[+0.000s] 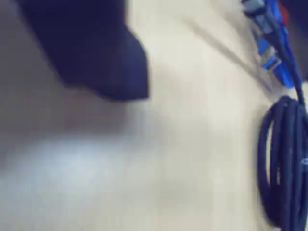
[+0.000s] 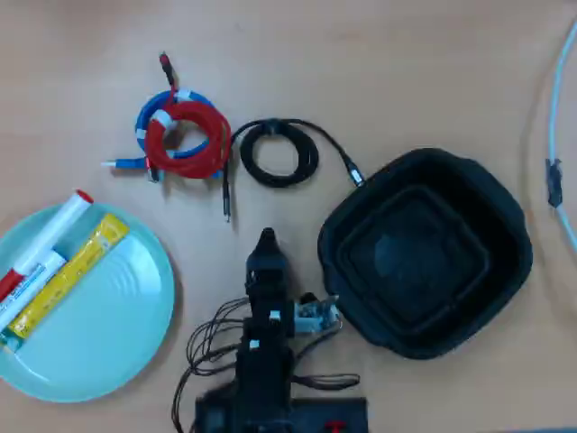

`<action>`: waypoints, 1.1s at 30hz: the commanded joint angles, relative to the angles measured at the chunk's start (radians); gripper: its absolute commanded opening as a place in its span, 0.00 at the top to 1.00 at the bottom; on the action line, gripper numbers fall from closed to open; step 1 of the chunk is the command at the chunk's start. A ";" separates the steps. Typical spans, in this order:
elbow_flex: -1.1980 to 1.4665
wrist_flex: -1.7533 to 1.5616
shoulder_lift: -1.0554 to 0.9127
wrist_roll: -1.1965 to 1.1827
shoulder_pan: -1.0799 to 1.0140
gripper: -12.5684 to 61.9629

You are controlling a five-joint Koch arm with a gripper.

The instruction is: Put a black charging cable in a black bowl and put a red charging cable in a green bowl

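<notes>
In the overhead view the black charging cable (image 2: 279, 153) lies coiled on the table, just beyond my gripper (image 2: 267, 242). The red charging cable (image 2: 191, 140) lies coiled to its left, on top of a blue coiled cable (image 2: 149, 122). The black bowl (image 2: 505, 216) stands at the right and is empty. The green bowl (image 2: 117, 316) sits at the lower left. My gripper points at the black cable and holds nothing I can see; only one tip shows. The wrist view is blurred: a dark jaw at the top left, the black cable (image 1: 284, 159) at the right edge.
The green bowl holds a white marker with a red cap (image 2: 45, 239) and a yellow stick (image 2: 72, 275). A light blue cable (image 2: 554, 135) runs along the right edge. The blue cable (image 1: 274, 43) shows at the wrist view's top right. The arm's own wires (image 2: 216, 338) lie by its base.
</notes>
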State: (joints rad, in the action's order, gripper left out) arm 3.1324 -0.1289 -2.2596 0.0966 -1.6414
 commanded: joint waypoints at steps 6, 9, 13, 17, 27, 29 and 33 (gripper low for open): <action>-1.252 1.069 0.626 -0.091 0.239 0.06; -1.253 1.069 0.626 -0.126 0.238 0.07; -1.259 1.069 0.620 -0.149 0.238 0.07; -1.318 1.081 0.617 -0.225 0.235 0.07; -1.540 1.152 0.618 -0.540 0.236 0.06; -1.601 1.187 0.618 -0.540 0.245 0.06; -1.703 1.279 0.621 -0.546 0.249 0.06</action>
State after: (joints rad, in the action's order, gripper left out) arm 1.5324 1.1014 -1.6199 -0.4387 -1.4021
